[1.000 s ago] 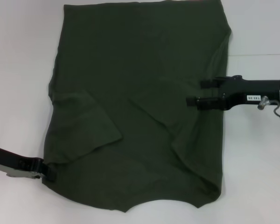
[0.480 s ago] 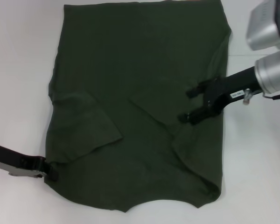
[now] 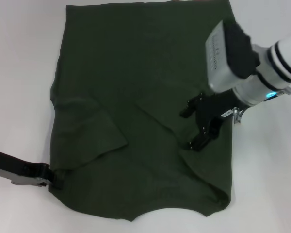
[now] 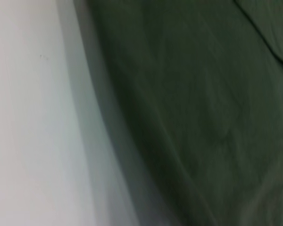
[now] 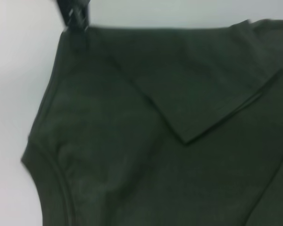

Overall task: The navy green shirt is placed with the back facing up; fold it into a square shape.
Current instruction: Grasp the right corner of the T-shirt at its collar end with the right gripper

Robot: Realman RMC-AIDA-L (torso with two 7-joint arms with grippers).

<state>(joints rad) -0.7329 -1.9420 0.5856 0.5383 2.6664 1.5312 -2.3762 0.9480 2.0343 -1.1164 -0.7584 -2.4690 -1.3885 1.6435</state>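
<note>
**Shirt flat on the table, both sleeves folded in**

The navy green shirt (image 3: 140, 97) lies spread on the white table (image 3: 19, 73), plain side up, with its collar edge at the side nearest the robot. Both short sleeves are turned inward over the body of the shirt — one flap on the shirt's left half, one on its right.

The right gripper (image 3: 191, 126) hangs over the shirt's right half, just beside the folded right sleeve, its two black fingers spread apart and holding nothing.

The left gripper (image 3: 56, 180) sits at the shirt's near left corner, against the cloth edge — its fingers are pinched on the fabric; the left wrist view shows only cloth and table
</note>
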